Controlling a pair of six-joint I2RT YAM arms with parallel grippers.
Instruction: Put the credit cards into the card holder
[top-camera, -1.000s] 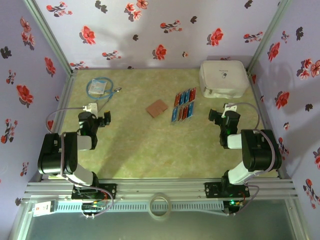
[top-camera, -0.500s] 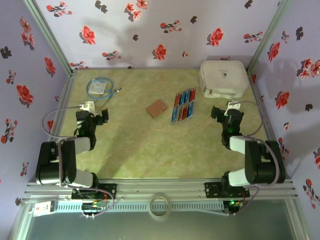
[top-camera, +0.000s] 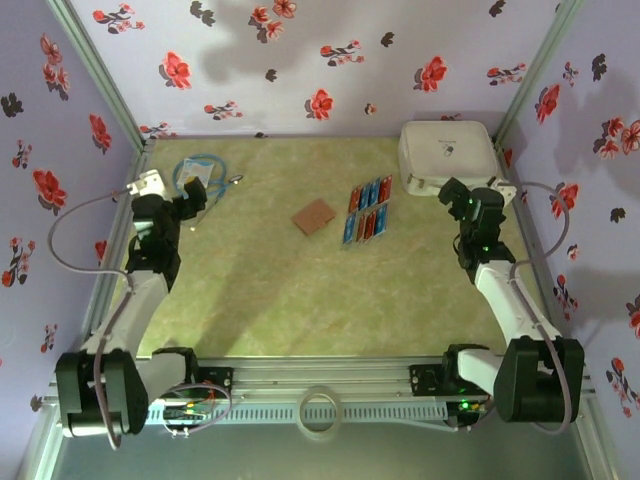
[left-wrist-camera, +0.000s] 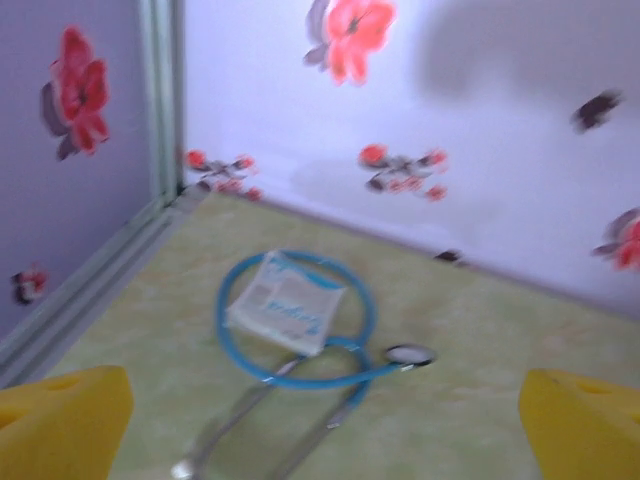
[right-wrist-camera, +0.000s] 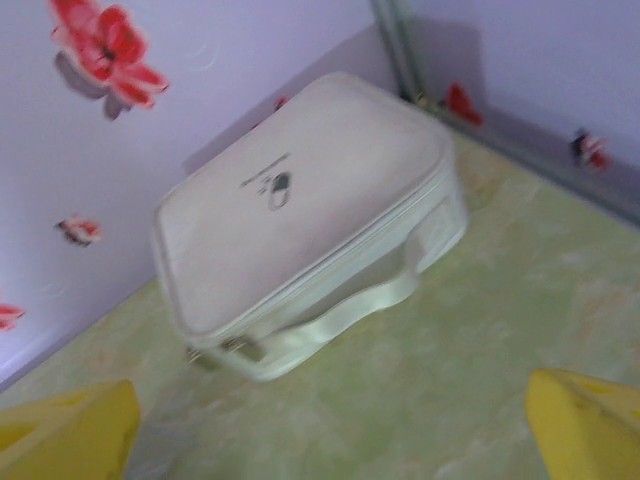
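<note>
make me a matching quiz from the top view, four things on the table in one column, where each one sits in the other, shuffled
Things:
1. credit cards
2. card holder
3. white case
4. blue stethoscope

Places:
A. far right corner
B. centre, just left of the cards
C. far left side
D. in rows between the card holder and the white case

Pairs: 1-D, 2-B, 3-A, 4-C

Bright, even light, soft shadows on the back wall (top-camera: 400, 40), motion blur in both wrist views.
</note>
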